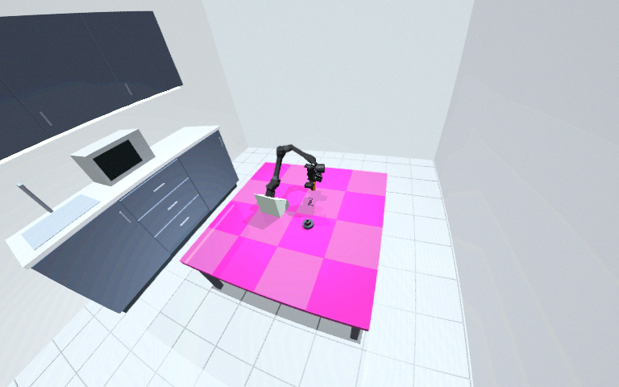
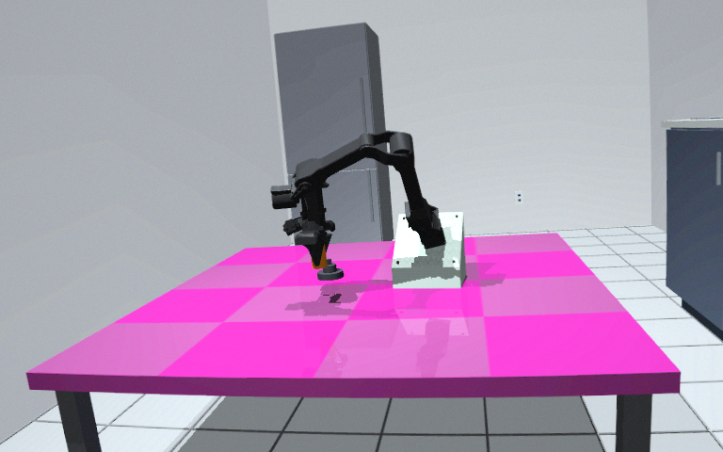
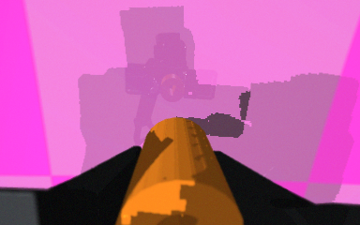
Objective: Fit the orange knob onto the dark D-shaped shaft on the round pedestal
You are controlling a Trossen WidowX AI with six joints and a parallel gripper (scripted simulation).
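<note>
1. Leftmost in the exterior view, we see the fingers (image 1: 313,187) (image 2: 318,262) clamped on the orange knob (image 1: 314,185) (image 2: 322,258) (image 3: 179,145), raised above the bench (image 1: 346,287) (image 2: 354,358) (image 3: 4,94); our wrist view crops its near end.
2. Next, the round pedestal (image 1: 307,224) (image 2: 329,275) stands apart from the knob; its shaft's flat seems too small for us to make out.

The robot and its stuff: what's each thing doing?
Gripper: shut on the knob.
Knob: held up off the table, not on the shaft.
Pedestal: standing on the table, no knob on it.
Fridge: closed.
Drawers: closed.
</note>
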